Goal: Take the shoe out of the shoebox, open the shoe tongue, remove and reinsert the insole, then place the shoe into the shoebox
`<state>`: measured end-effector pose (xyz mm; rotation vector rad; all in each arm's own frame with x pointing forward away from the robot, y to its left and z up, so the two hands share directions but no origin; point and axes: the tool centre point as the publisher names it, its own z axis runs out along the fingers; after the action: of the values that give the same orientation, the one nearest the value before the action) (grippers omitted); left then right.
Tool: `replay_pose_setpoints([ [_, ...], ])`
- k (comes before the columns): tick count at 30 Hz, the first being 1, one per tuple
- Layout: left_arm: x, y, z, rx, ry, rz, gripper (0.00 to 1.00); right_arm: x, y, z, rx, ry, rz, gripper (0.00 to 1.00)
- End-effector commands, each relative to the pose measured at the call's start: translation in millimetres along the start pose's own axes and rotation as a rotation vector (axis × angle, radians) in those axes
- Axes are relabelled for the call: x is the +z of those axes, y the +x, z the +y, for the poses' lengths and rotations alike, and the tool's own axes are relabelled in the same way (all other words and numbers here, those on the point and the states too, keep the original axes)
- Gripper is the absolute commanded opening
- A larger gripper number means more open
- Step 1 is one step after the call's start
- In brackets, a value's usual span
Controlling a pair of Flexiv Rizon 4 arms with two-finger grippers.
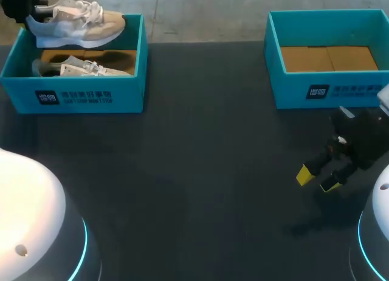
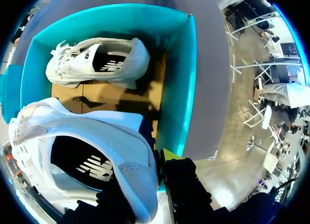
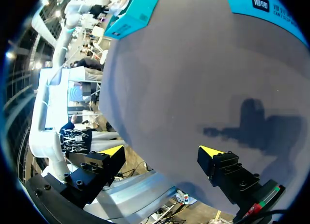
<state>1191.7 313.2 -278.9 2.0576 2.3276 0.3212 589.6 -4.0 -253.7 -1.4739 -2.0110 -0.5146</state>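
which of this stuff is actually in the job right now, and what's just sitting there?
In the job: held shoe; left box; left tool, gripping that shoe.
Sitting by: other shoe in the left box; right box, empty; right tool, open.

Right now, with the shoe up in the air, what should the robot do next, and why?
Probably lower the shoe straight into the left box and set it down. The left gripper holds it by the heel above the box, where the other shoe lies; it likely just needs putting back beside that one. The right gripper is open, over the table.
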Motion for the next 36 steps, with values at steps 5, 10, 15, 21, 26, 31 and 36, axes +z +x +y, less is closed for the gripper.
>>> replay_pose_setpoints([
  [5,7,-7.8,11,0.010,0.016,0.012,0.00,1,0.5,-0.9,0.002,-0.001,-0.003,1.00],
  [10,11,-14.9,10,0.024,0.019,0.016,0.00,1,0.5,-0.9,0.002,-0.001,-0.003,1.00],
  [15,17,-20.0,8,0.035,0.028,0.013,0.00,1,0.5,-0.9,0.002,-0.001,-0.003,1.00],
  [21,28,-23.1,7,0.037,0.037,0.014,0.00,1,0.5,-0.9,0.002,-0.001,-0.003,1.00],
  [26,32,-24.6,8,0.037,0.042,0.021,0.00,1,0.5,-0.9,0.002,-0.001,-0.003,1.00],
  [31,44,-25.5,9,0.031,0.052,0.031,0.00,1,0.5,-0.9,0.002,-0.001,-0.003,1.00],
  [36,46,-25.4,9,0.028,0.061,0.039,0.00,1,0.5,-0.9,0.002,-0.001,-0.003,1.00],
])
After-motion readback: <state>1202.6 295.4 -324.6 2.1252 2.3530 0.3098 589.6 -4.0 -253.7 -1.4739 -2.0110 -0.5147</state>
